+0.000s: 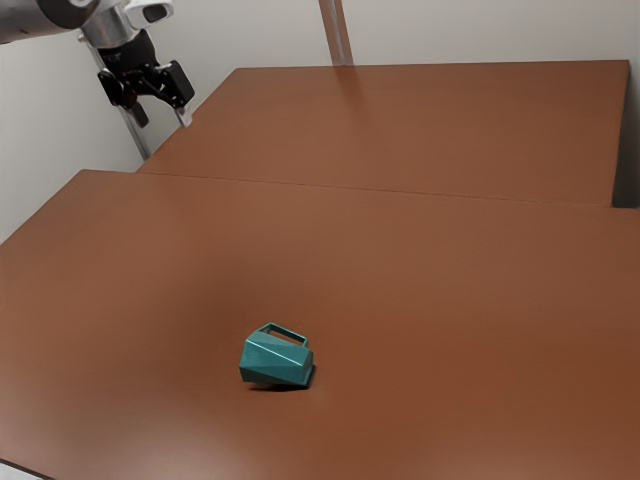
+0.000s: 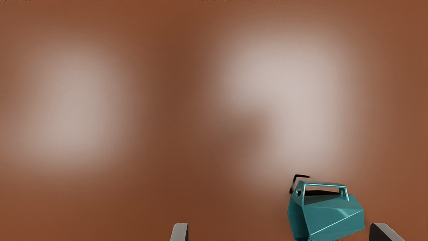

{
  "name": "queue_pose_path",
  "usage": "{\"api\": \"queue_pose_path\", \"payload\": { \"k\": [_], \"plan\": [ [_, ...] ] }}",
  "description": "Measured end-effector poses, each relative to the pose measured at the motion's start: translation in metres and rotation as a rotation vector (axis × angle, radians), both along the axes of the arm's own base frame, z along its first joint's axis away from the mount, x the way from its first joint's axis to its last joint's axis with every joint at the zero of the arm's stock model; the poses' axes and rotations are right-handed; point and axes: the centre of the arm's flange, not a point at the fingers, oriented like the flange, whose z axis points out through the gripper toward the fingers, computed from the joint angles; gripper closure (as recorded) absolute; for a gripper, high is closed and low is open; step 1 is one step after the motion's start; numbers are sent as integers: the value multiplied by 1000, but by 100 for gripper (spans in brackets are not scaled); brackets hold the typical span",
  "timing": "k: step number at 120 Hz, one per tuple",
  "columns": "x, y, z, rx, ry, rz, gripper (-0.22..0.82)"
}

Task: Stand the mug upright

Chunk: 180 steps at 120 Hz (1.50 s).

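Note:
A teal faceted mug [image 1: 276, 358] lies on its side on the brown table, in the exterior view's lower middle, its handle raised and angled up. My gripper [image 1: 164, 117] hangs high above the table at the exterior view's upper left, well apart from the mug. In the wrist view the mug [image 2: 334, 216] shows its open mouth at one end, and the handle stands along its side. The gripper [image 2: 279, 231] is open there, its two fingertips wide apart and touching nothing; the mug appears below them, closer to one fingertip.
The brown table [image 1: 450, 290] spreads around the mug, with a seam line across it and a further brown surface [image 1: 420, 120] behind. Pale walls stand beyond, with a brown post [image 1: 336, 32] at the back edge.

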Motion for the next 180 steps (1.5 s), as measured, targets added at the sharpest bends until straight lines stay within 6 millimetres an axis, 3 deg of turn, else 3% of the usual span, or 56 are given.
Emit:
{"api": "queue_pose_path", "payload": {
  "k": [12, 18, 37, 50, 63, 82, 92, 118, 151, 180],
  "plan": [
    [-5, 2, -5, -8, 9, -3, 2],
    [-14, 2, -17, -25, 33, -6, 2],
    [-54, 3, -135, -242, 193, 29, 2],
    [-79, 37, -205, -435, 216, 142, 2],
    [-111, 63, -258, -604, 196, 228, 2],
    [-144, 67, -317, -822, 130, 289, 2],
    [-155, 60, -337, -891, 97, 287, 2],
    [-170, 46, -365, -950, 43, 222, 2],
    [-169, 14, -382, -985, 9, 112, 2],
    [-171, -4, -387, -1003, -19, 47, 2]
  ]
}}
